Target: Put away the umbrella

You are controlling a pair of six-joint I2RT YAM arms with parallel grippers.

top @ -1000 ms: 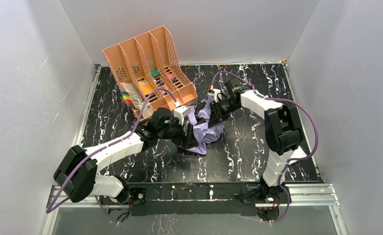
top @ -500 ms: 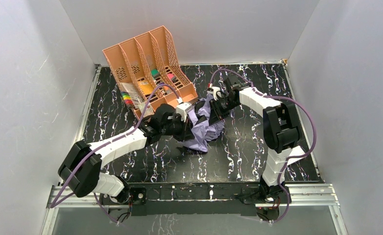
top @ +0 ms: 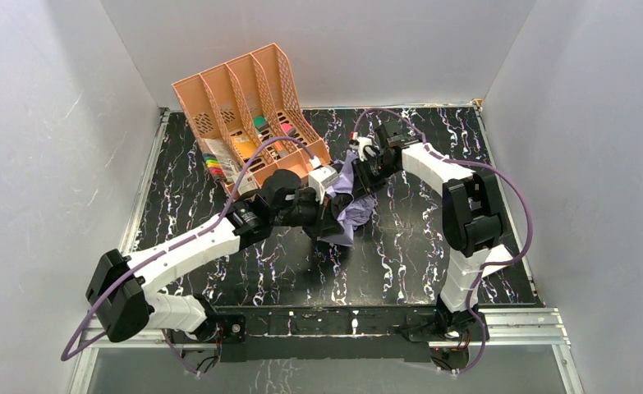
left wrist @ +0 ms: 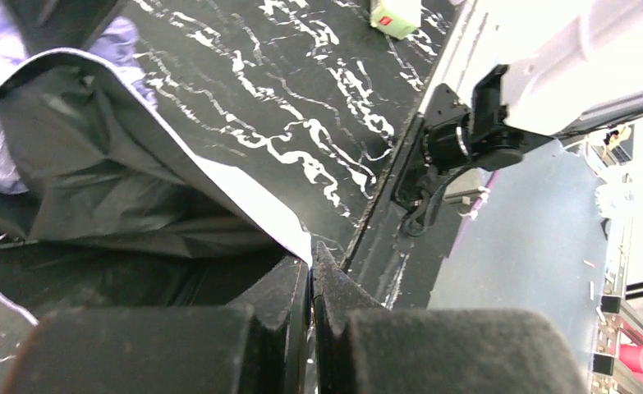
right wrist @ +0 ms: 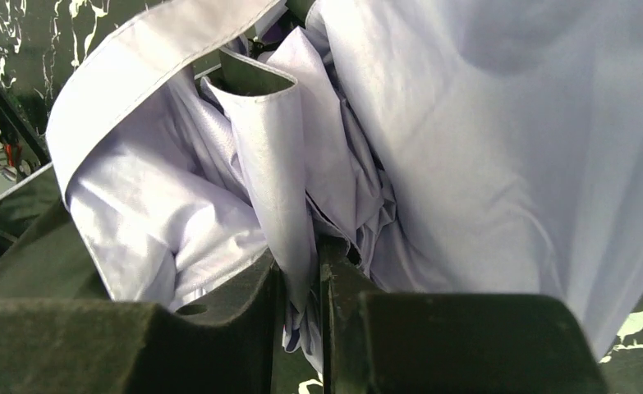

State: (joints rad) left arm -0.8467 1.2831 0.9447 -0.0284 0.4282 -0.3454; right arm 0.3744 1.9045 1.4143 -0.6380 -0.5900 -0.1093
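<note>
Fabric of the pale lavender umbrella (top: 349, 215) is seen bunched in a crumpled heap near the middle of the black marbled table (top: 408, 246), caught between two grippers. The left gripper (top: 328, 212) is pressed against the heap at its 9 o'clock. In the left wrist view its dark fingers (left wrist: 281, 291) are drawn almost together, with a pale hemmed edge of the canopy pinched at their tips. The right gripper (top: 365, 179) is set into the heap at about 1 o'clock. Its fingers (right wrist: 248, 308) are closed to a narrow slit on a long folded band of lavender cloth, and the rest of the canopy is spread just beyond the tips. A peach file organiser (top: 244, 103) is stood at the umbrella's 10 o'clock, near the left wrist.
</note>
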